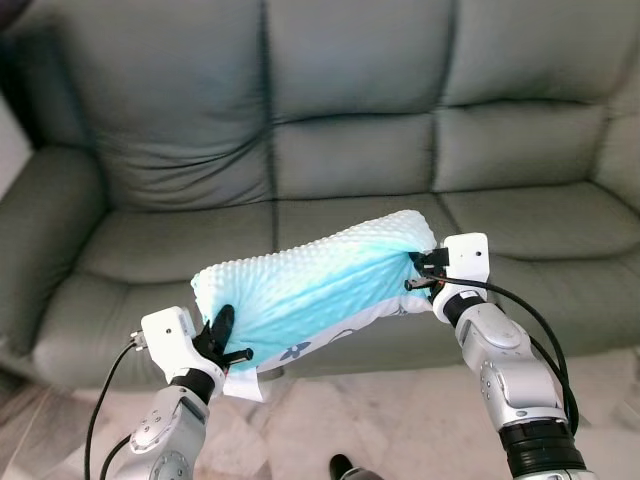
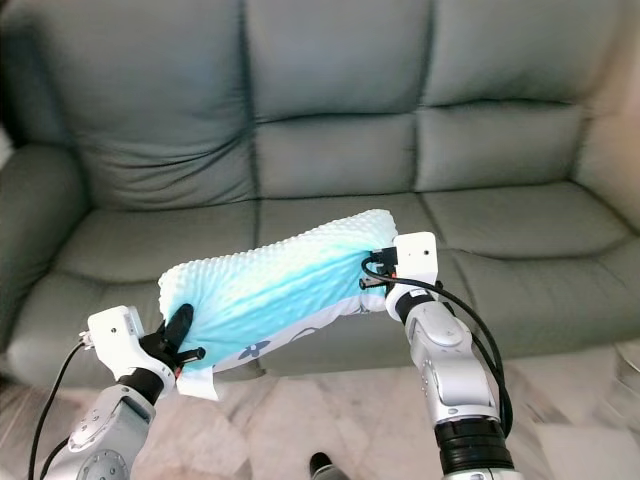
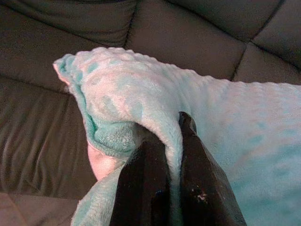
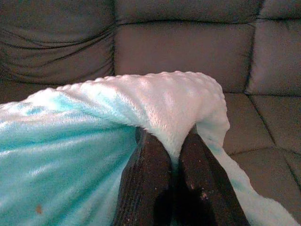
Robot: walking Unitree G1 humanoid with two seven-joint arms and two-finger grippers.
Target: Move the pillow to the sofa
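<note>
A light blue, bumpy plush pillow (image 1: 310, 285) hangs in the air between my two arms, just in front of the grey-green sofa (image 1: 340, 150) and over its seat's front edge. My left gripper (image 1: 222, 340) is shut on the pillow's lower left end, with fabric pinched between the black fingers (image 3: 146, 183). At the upper right end my right gripper (image 1: 418, 268) is shut on the pillow as well, its fingers (image 4: 148, 179) squeezing a fold. The pillow (image 2: 275, 295) tilts up toward the right.
The sofa has three seat cushions (image 1: 200, 245) and a left armrest (image 1: 45, 230). Pale marble floor (image 1: 330, 420) lies below the pillow. A small dark object (image 1: 343, 467) sits on the floor near the bottom edge.
</note>
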